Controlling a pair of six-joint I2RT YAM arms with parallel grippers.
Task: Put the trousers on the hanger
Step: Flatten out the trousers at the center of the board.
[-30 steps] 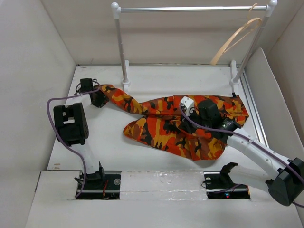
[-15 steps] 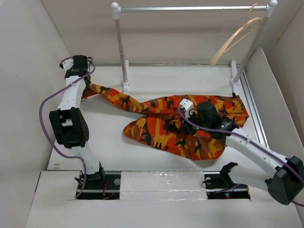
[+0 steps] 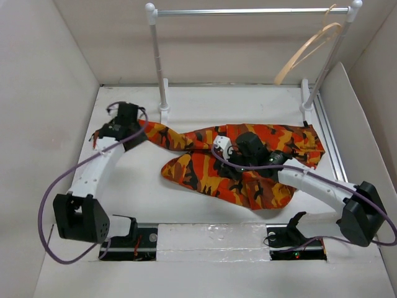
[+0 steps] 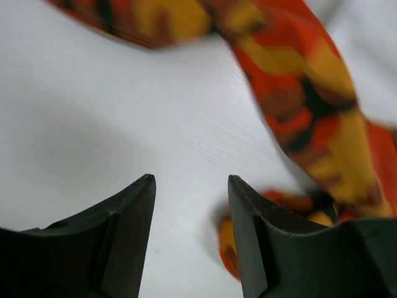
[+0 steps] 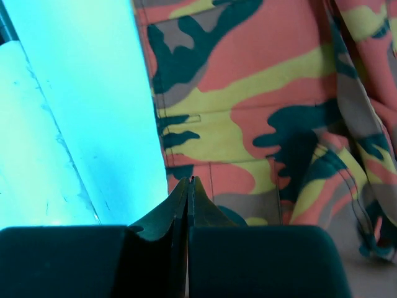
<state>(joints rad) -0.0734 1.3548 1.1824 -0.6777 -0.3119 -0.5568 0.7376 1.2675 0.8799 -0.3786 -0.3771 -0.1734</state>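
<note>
My left gripper (image 4: 191,181) has just let go. Half a second ago it had dragged one leg (image 3: 162,133) of the trousers (image 3: 198,171) out toward the far left corner. Now it has come back in and its jaws stand apart over bare worktop (image 3: 142,192). Nothing is between them, and the cloth lies just beside my right-hand finger. The leg end has settled flat on the worktop, a little less stretched than at the peak of the pull.

My right gripper (image 5: 188,181) has slid a little to the left across the body of the trousers. Its jaws have snapped together at the edge of the cloth. In the wrist view I see no fold caught between the tips, so I judge it is pressing down or has closed on nothing.

The trousers are spread across the middle of the worktop, one leg reaching left and the waist toward the right. The hanger (image 3: 307,49) hangs on the far right end of the rail (image 3: 248,11), well apart from the cloth.

I read this as a smoothing step ending. Neither gripper holds the trousers, so I need a fresh grip before I can lift them toward the hanger.
</note>
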